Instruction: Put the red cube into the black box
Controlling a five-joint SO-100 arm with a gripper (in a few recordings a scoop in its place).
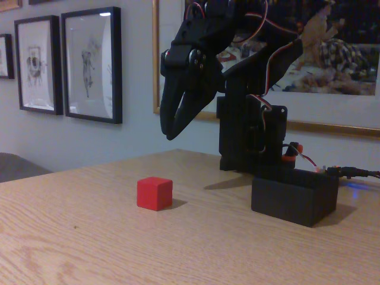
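In the fixed view, the red cube [154, 193] sits on the wooden table [89, 237], left of centre and toward the near side. It is a small solid block, bright red, with plain matte faces; the top face catches more light than the two side faces that show, and a soft shadow falls to its right. It rests flat on one face, touching nothing else. To its right and well apart stands the black box [295, 199], low, matte, open at the top with thin walls, just in front of the dark arm base [249, 130]. The gripper [176, 127] hangs in the air above the cube, a little to the right of it, its fingers pointing down and left; the jaws are closed and hold nothing. Framed pictures [92, 65] hang on the far wall.
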